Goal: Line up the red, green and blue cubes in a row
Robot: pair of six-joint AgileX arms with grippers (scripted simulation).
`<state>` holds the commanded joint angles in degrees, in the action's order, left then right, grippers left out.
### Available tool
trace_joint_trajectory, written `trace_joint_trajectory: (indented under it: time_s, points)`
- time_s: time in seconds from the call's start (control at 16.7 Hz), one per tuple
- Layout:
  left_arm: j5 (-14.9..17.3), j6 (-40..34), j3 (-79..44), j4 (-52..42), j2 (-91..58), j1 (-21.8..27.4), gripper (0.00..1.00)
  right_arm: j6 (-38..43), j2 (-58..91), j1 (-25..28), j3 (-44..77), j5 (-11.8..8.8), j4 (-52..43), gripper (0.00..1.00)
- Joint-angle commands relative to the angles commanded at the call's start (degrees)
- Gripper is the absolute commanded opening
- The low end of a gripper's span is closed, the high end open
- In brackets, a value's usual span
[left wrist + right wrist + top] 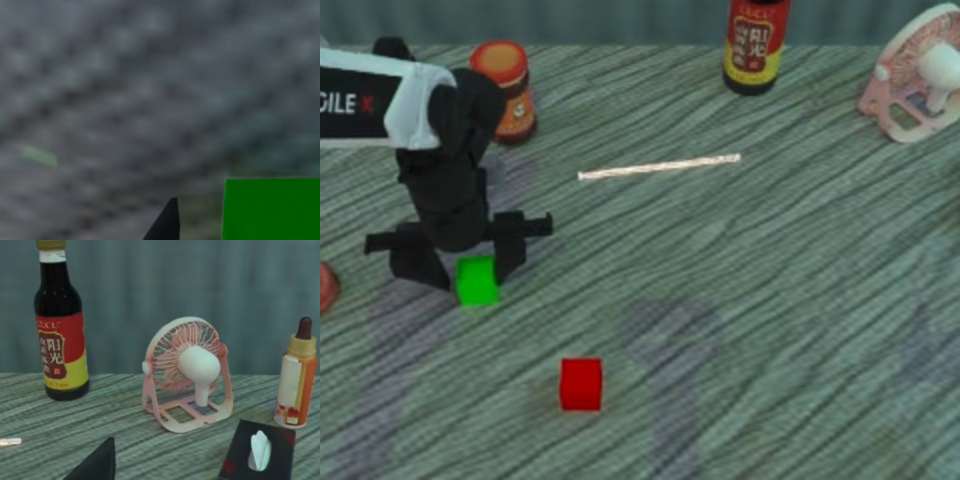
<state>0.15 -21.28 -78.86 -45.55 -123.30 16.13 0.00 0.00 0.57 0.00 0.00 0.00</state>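
Observation:
The green cube lies on the table at the left, between the two fingers of my left gripper, which is open and reaches down around it. In the left wrist view a gap shows between one dark fingertip and the green cube. The red cube sits alone nearer the front, to the right of the green one. The blue cube is out of view. My right arm is outside the top view; only one of its fingertips shows, above bare table, with nothing held.
A red-lidded jar stands just behind my left arm. A dark sauce bottle and a pink fan stand along the back. A thin white stick lies mid-table. A black tissue box and an orange bottle are near my right gripper.

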Motion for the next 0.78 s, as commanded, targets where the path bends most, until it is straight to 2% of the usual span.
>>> trace_joint_trajectory:
  time_s: [0.18,0.24,0.78]
  points:
    - [0.00,0.00,0.00,0.00,0.00,0.00,0.02,0.00,0.00,0.00,0.00,0.00,0.00,1.00]
    - [0.00,0.00,0.00,0.00,0.00,0.00,0.00,0.00,0.00,0.00,0.00,0.00,0.00,1.00]
    - [-0.35,0.30,-0.44,-0.68,1.14,-0.09,0.00,0.00,0.00,0.00,0.00,0.00,0.00,1.00]
